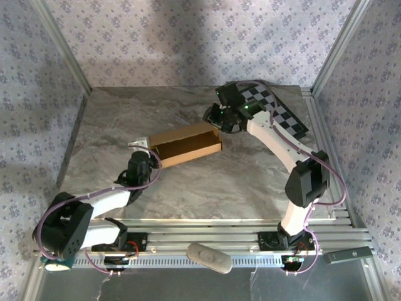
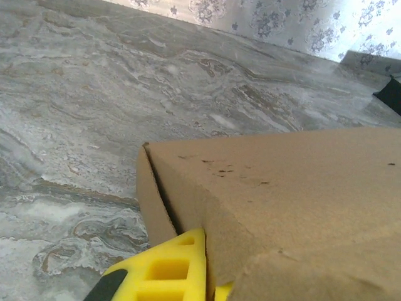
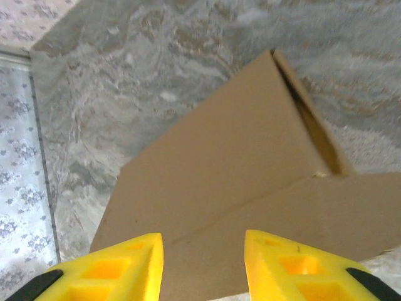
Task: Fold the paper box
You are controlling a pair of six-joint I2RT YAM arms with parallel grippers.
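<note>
Shows the paper box [image 1: 188,145] resting on the marbled grey worktop [image 1: 207,188], a long, shallow tan carton lying slantwise, hollow side up. Puts the left pincer [image 1: 141,149] right at the box's left end and the right pincer [image 1: 214,119] at its right end, with the carton stretched between the two. Sets a black-and-white checkerboard panel [image 1: 283,114] just beyond that right end, partly behind the right arm.

From the left wrist, catches one yellow finger [image 2: 164,271] pressed against the outside of the box's short end wall, close to a corner. Reveals a sliver of a second yellow finger on the wall's other side, with the pincer drawn together and clamped on the cardboard.

From the right wrist, looks out between two yellow fingers [image 3: 122,266] standing apart, gripping nothing. Takes in a plain brown panel of the box just ahead of them and a dark slit along its far corner. Leaves bare marbled worktop beside the box on its left.
</note>
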